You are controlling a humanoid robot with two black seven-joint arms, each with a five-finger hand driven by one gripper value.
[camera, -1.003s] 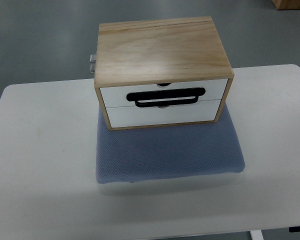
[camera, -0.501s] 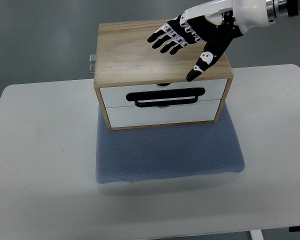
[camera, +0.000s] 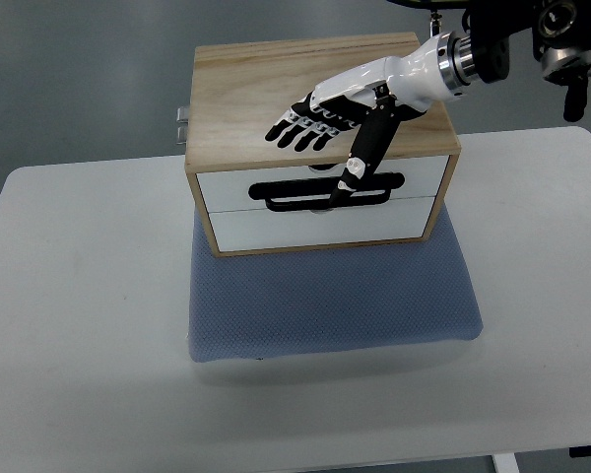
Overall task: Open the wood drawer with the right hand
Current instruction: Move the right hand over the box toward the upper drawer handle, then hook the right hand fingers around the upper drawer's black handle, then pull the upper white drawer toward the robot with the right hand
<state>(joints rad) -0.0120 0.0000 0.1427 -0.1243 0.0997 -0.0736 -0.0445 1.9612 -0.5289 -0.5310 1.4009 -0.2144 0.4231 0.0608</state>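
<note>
A light wood drawer box (camera: 276, 84) with two white drawer fronts stands on a blue-grey mat (camera: 325, 296). Both drawers look closed, and a black loop handle (camera: 286, 194) spans the seam between them. My right hand (camera: 320, 153) reaches in from the upper right over the box's front edge. Its fingers (camera: 297, 130) are spread flat above the wood top, holding nothing. The thumb (camera: 360, 168) points down across the upper drawer front, its tip at the black handle. The left arm does not show.
The box and mat sit on a white table (camera: 79, 296). A small metal fitting (camera: 181, 123) sticks out from the box's back left side. Grey floor lies beyond the table's far edge.
No hand showed at first. The right hand came in from the upper right, then moved down and left, so the thumb now reaches the drawer handle.
</note>
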